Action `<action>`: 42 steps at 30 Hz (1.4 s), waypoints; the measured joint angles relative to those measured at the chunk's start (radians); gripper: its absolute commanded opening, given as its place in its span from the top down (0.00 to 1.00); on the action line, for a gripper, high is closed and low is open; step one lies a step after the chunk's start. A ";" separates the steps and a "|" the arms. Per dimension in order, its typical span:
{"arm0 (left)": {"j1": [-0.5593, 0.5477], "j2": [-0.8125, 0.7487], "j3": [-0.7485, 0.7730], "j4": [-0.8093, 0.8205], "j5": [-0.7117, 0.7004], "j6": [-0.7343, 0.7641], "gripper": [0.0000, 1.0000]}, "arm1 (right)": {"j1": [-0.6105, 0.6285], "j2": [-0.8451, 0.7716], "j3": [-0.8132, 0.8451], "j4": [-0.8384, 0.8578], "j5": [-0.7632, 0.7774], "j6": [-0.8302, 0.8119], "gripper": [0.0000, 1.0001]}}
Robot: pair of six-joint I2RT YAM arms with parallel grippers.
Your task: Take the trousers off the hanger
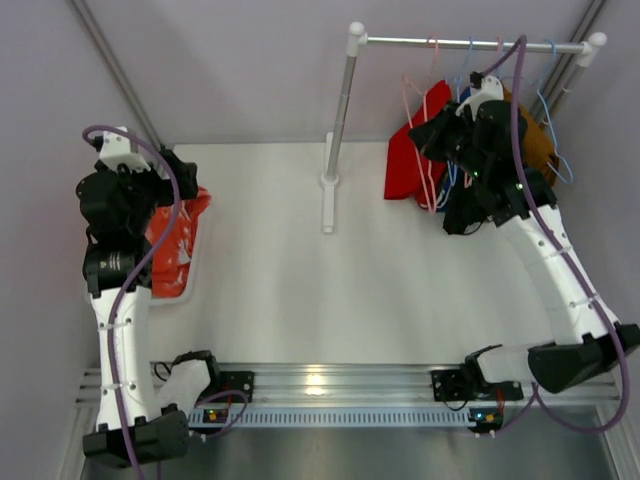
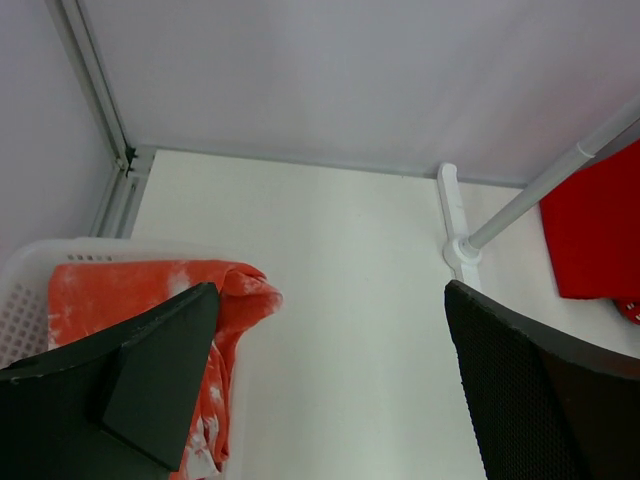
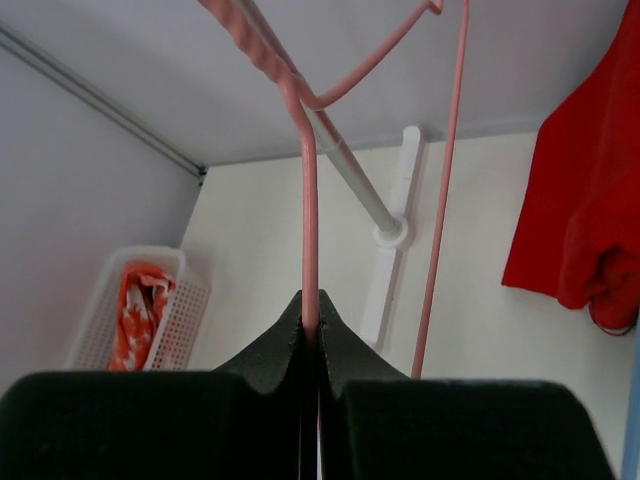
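Jaws of the left gripper [image 2: 330, 295] stand wide apart with nothing between them, above the far side of the white basket [image 2: 25, 290] at the left edge of the surface [image 2: 330, 230]. The speckled trousers [image 2: 110, 290], orange-red with white flecks, lie crumpled inside that basket, free of any hanger.

Jaws of the right gripper [image 3: 310, 310] are pressed together on the wire of a pink hanger [image 3: 308, 200], clamping one limb of it; the twisted neck of the hanger runs up and out of the wrist view. Whether this hanger carries any cloth cannot be told: the right arm hides it from above.

Items on the rail [image 1: 470, 43]:
- Red trousers [image 1: 405, 165] hang at the left end of the group, just beside the right gripper.
- A brown garment [image 1: 540, 145] shows behind the right arm, among blue hangers [image 1: 560, 160].
- Darker cloth beneath the arm may be present, but it cannot be separated from the arm's own black housing.

Assessment: one pair is removed and deposited. At least two garments are not yet off, so the task appears to be in its early part. With the right arm fixed on a hanger and the left free and wide, the rig looks to be still putting that hanger back on the rail, and no cloth is gripped at present.
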 measured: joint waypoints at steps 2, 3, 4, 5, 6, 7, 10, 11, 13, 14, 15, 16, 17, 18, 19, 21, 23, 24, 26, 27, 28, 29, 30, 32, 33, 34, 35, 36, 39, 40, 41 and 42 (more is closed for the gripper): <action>0.000 0.018 0.000 -0.015 0.006 -0.008 0.01 | 0.000 0.087 0.080 0.003 -0.001 0.023 1.00; 0.000 0.023 0.000 -0.024 0.008 -0.012 0.01 | 0.000 0.132 0.129 -0.002 -0.002 0.032 1.00; 0.000 0.024 0.000 -0.031 0.008 -0.016 0.01 | 0.000 0.180 0.177 0.004 -0.002 0.039 1.00; 0.000 0.024 0.000 -0.036 0.009 -0.018 0.01 | 0.000 0.224 0.222 0.004 -0.005 0.045 1.00; 0.000 0.021 0.000 -0.038 0.008 -0.020 0.01 | 0.000 0.278 0.280 0.005 -0.006 0.051 1.00; 0.000 0.019 0.001 -0.039 0.008 -0.021 0.01 | 0.000 0.318 0.315 0.010 -0.009 0.055 1.00; 0.000 0.012 0.005 -0.039 0.007 -0.022 0.01 | 0.000 0.448 0.441 0.008 -0.021 0.066 1.00; 0.000 0.010 0.006 -0.040 0.007 -0.023 0.01 | 0.000 0.487 0.477 0.009 -0.028 0.071 1.00; 0.000 0.006 0.009 -0.040 0.005 -0.023 0.01 | 0.002 0.556 0.531 0.010 -0.039 0.078 1.00; 0.000 0.006 0.010 -0.040 0.003 -0.023 0.01 | 0.002 0.581 0.549 0.009 -0.044 0.081 1.00; 0.000 0.006 0.012 -0.041 -0.001 -0.023 0.01 | 0.004 0.605 0.561 0.007 -0.051 0.082 1.00; 0.000 0.006 0.012 -0.040 -0.005 -0.023 0.01 | 0.008 0.625 0.567 0.007 -0.056 0.082 1.00; 0.000 0.006 0.012 -0.042 -0.010 -0.022 0.01 | 0.013 0.638 0.568 0.007 -0.058 0.082 1.00; 0.000 0.006 0.012 -0.043 -0.012 -0.022 0.01 | 0.016 0.647 0.568 0.004 -0.061 0.082 1.00; 0.000 0.006 0.012 -0.045 -0.014 -0.022 0.01 | 0.022 0.656 0.568 0.004 -0.063 0.082 1.00; 0.000 0.006 0.012 -0.046 -0.016 -0.022 0.01 | 0.034 0.665 0.568 0.005 -0.071 0.082 1.00; 0.000 0.006 0.012 -0.047 -0.019 -0.021 0.01 | 0.043 0.666 0.567 0.005 -0.079 0.081 1.00; 0.000 0.006 0.012 -0.047 -0.021 -0.020 0.01 | 0.047 0.666 0.567 0.010 -0.082 0.080 1.00; 0.000 0.006 0.012 -0.047 -0.023 -0.019 0.01 | 0.055 0.666 0.567 0.013 -0.087 0.078 1.00; 0.000 0.006 0.012 -0.047 -0.023 -0.019 0.01 | 0.058 0.666 0.566 0.013 -0.088 0.076 1.00; 0.000 0.006 0.012 -0.046 -0.023 -0.019 0.01 | 0.060 0.666 0.566 0.013 -0.090 0.073 1.00; 0.000 0.006 0.011 -0.046 -0.023 -0.020 0.01 | 0.061 0.666 0.566 0.013 -0.091 0.071 1.00; 0.000 0.006 0.011 -0.046 -0.023 -0.021 0.01 | 0.063 0.666 0.566 0.013 -0.092 0.069 1.00; 0.000 0.006 0.011 -0.046 -0.023 -0.022 0.01 | 0.063 0.666 0.565 0.013 -0.093 0.064 1.00; 0.000 0.006 0.011 -0.046 -0.023 -0.023 0.01 | 0.063 0.666 0.565 0.012 -0.093 0.062 1.00; 0.000 0.006 0.011 -0.046 -0.023 -0.023 0.01 | 0.063 0.666 0.564 0.012 -0.094 0.061 0.98; 0.000 0.006 0.011 -0.046 -0.023 -0.023 0.01 | 0.063 0.666 0.563 0.012 -0.094 0.061 0.89; 0.000 0.006 0.011 -0.046 -0.023 -0.023 0.01 | 0.063 0.666 0.562 0.012 -0.096 0.061 0.85; 0.000 0.006 0.011 -0.046 -0.023 -0.022 0.01 | 0.063 0.665 0.545 0.016 -0.106 0.058 0.71; 0.000 0.006 0.011 -0.046 -0.023 -0.022 0.01 | 0.063 0.665 0.538 0.016 -0.109 0.055 0.69; 0.000 0.006 0.011 -0.046 -0.023 -0.022 0.01 | 0.063 0.665 0.530 0.015 -0.112 0.054 0.63; 0.000 0.006 0.011 -0.046 -0.023 -0.022 0.01 | 0.063 0.665 0.523 0.014 -0.114 0.054 0.62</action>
